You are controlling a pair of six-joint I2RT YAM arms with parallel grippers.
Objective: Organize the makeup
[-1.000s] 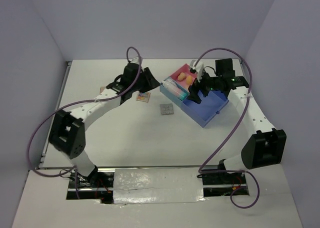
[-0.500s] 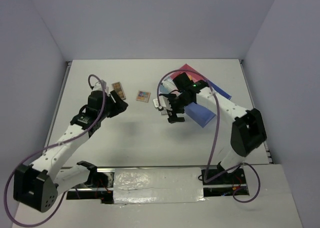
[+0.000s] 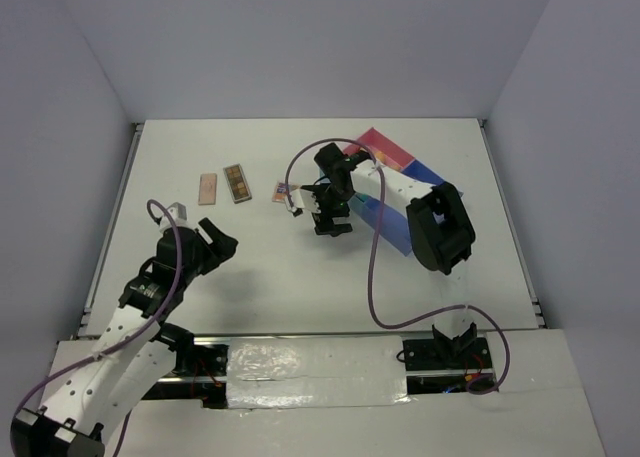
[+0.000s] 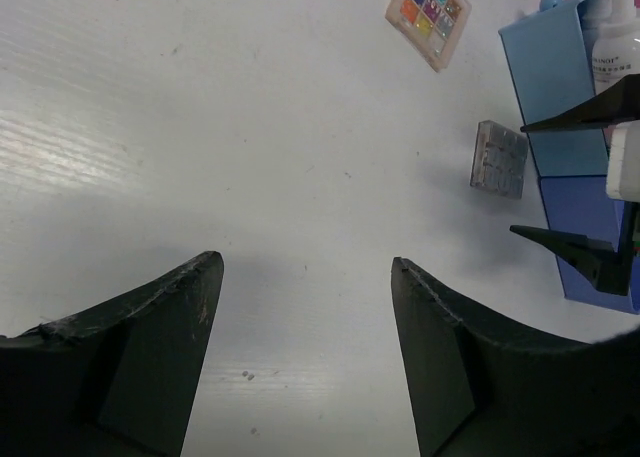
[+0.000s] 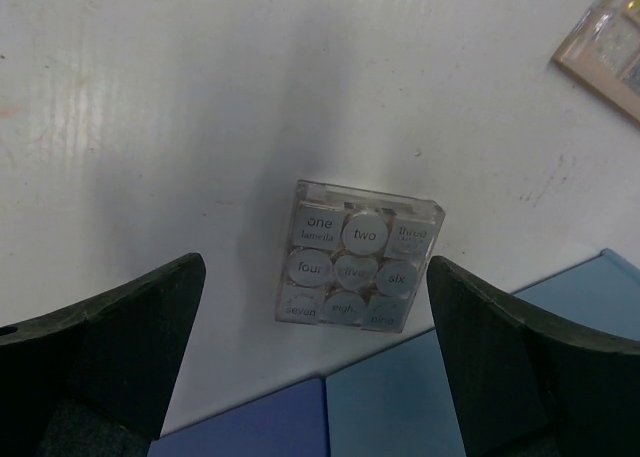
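A clear grey palette [image 5: 357, 267] with nine numbered pans lies flat on the white table beside the blue tray wall [image 5: 450, 397]. My right gripper [image 5: 315, 265] hovers over it, open, one finger on each side and apart from it. In the top view the right gripper [image 3: 330, 222] hides this palette. A multicoloured palette [image 3: 286, 191] lies just left of it, and a brown palette [image 3: 236, 183] and a peach palette [image 3: 207, 188] lie further left. My left gripper [image 3: 222, 245] is open and empty over bare table, near the front left. A white bottle [image 4: 612, 47] lies in the tray.
The pink-and-blue compartmented tray [image 3: 400, 162] sits askew at the back right, under the right arm. In the left wrist view the grey palette [image 4: 499, 159] and the multicoloured palette [image 4: 428, 5] lie ahead. Grey walls close in the table on three sides.
The left arm has pulled back from the middle to the front left, leaving the peach and brown palettes on the table. The right gripper has moved left from the tray to over the grey palette.
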